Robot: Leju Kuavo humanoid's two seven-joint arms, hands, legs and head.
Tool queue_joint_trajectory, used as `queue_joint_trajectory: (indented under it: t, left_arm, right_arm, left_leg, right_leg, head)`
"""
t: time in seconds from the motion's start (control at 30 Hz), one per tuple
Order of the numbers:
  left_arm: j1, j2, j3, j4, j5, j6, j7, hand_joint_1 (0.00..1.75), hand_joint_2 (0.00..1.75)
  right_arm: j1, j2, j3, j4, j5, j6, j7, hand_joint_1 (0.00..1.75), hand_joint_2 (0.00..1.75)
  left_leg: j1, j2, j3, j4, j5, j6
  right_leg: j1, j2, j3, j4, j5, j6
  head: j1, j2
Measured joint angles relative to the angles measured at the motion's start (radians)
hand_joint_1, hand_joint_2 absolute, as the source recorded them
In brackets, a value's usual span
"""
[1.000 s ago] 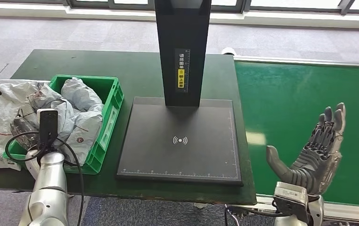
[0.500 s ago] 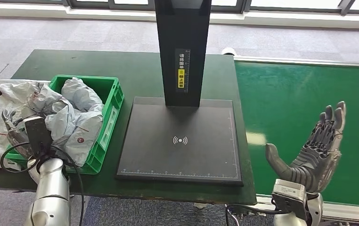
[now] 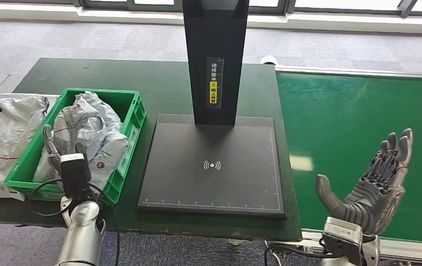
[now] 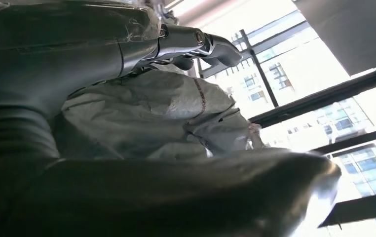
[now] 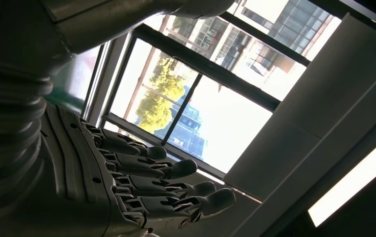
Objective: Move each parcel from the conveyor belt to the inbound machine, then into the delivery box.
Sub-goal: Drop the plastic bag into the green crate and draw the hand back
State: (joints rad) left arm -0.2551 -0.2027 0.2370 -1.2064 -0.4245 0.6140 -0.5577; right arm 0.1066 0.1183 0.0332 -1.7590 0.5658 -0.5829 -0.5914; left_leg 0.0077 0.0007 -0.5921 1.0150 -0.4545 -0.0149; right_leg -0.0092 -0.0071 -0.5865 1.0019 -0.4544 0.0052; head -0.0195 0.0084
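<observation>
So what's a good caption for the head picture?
Left hand reaches into the green plastic crate of crumpled grey parcel bags.

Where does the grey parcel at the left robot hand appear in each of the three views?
Head view: grey parcel in the green box, before the left robot hand.
Left wrist view: picture middle, between thumb and fingers.
Right wrist view: not in it.
Shared landmark: the left robot hand.

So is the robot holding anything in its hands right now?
The right hand is open and holds nothing. The left hand sits against the grey parcels in the green box; a grip cannot be told.
</observation>
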Motion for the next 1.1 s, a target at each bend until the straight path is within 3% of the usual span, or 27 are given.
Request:
queue_joint_trajectory:
  t: [0.2,0.37,0.63,0.77,0.93,1.1]
  left_arm:
    - [0.029,-0.004,-0.098,-0.035,-0.035,0.032,0.043,0.00,0.00]
    - [0.039,-0.002,-0.149,-0.058,0.148,-0.052,-0.088,0.00,0.00]
    - [0.063,-0.001,-0.189,-0.107,0.179,-0.073,-0.111,0.00,0.00]
    - [0.120,0.001,-0.219,-0.210,0.263,-0.139,-0.138,0.00,0.00]
    - [0.222,0.006,-0.289,-0.427,0.364,-0.296,-0.145,0.00,0.00]
    - [0.238,0.020,-0.354,-0.508,0.347,-0.378,-0.146,0.00,0.00]
  right_arm:
    - [0.005,0.000,0.000,0.000,-0.025,-0.003,-0.019,0.00,1.75]
    - [0.011,0.000,0.000,0.000,-0.051,-0.013,-0.051,0.00,1.75]
    - [0.017,0.000,0.000,0.000,-0.056,-0.017,-0.058,0.00,1.75]
    - [0.026,0.000,0.000,-0.002,-0.082,-0.025,-0.082,0.00,1.75]
    - [0.041,-0.009,0.000,-0.036,-0.164,-0.094,-0.107,0.00,1.75]
    - [0.053,-0.023,0.000,-0.087,-0.203,-0.111,-0.109,0.00,1.75]
  left_leg:
    - [0.000,0.000,0.000,0.000,0.000,0.000]
    - [0.000,0.000,0.000,0.000,0.000,0.000]
    - [0.000,0.000,0.000,0.000,0.000,0.000]
    - [0.000,0.001,0.000,0.000,-0.001,0.000]
    - [0.000,0.001,0.000,0.000,-0.002,0.001]
    - [-0.001,0.001,0.000,0.000,-0.003,0.001]
  right_leg:
    - [0.000,-0.001,0.000,0.000,0.000,0.000]
    - [0.000,0.000,0.000,0.000,0.000,0.000]
    - [0.000,0.000,0.000,0.000,0.000,0.000]
    - [0.000,0.001,0.000,0.000,0.000,0.000]
    - [0.000,0.001,0.000,0.000,-0.002,0.002]
    - [-0.001,0.001,0.000,0.000,-0.002,0.002]
  head:
    - [0.000,0.000]
    - [0.000,0.000]
    - [0.000,0.000]
    - [0.000,0.000]
    - [0.000,0.000]
    - [0.000,0.000]
